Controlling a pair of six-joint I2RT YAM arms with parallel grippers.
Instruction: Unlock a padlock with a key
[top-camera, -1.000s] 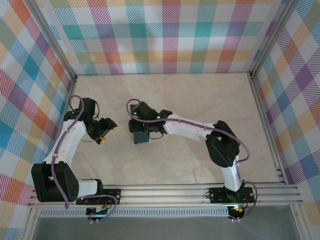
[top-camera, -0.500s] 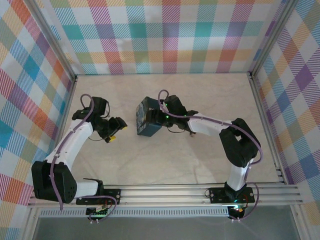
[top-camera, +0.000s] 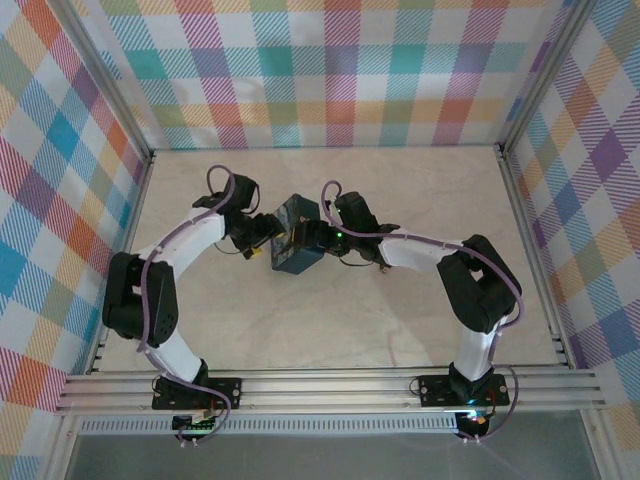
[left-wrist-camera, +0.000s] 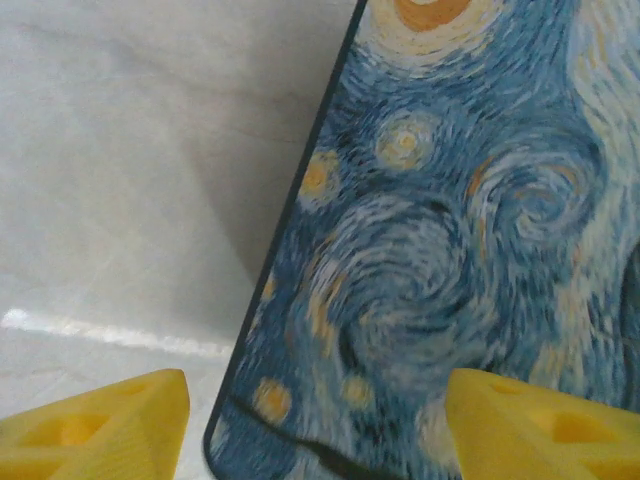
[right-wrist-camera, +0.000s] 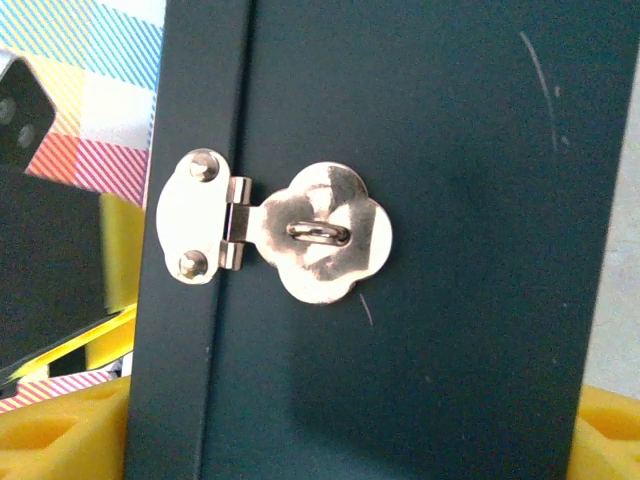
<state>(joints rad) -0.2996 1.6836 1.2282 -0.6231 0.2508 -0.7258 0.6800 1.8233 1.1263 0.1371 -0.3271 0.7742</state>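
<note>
Right wrist view, near to far: the right gripper (right-wrist-camera: 336, 432) stands with its jaws wide apart astride the box (right-wrist-camera: 450, 150), one yellow tip at each side wall; whether they press the walls cannot be told. Beyond them, on the box's dark face, the brass hasp (right-wrist-camera: 275, 235) lies folded over its staple (right-wrist-camera: 320, 232), whose loop is bare. Where the padlock and the key lie cannot be told. Left wrist view: the left gripper (left-wrist-camera: 320, 430) is spread apart and clamps nothing, one tip over the bench (left-wrist-camera: 120, 150) beside the box, the other before the box's swirl-patterned face, the box's edge between them. Top external view: the two grippers flank the box, the left on its left side, the right on its right. The step in hand appears to be steadying the box with its hasp face presented. To do this well, the left gripper should probably centre on the box's edge and close squarely before the right gripper lets go, lest the box tip; padlock and key must then be found.
</note>
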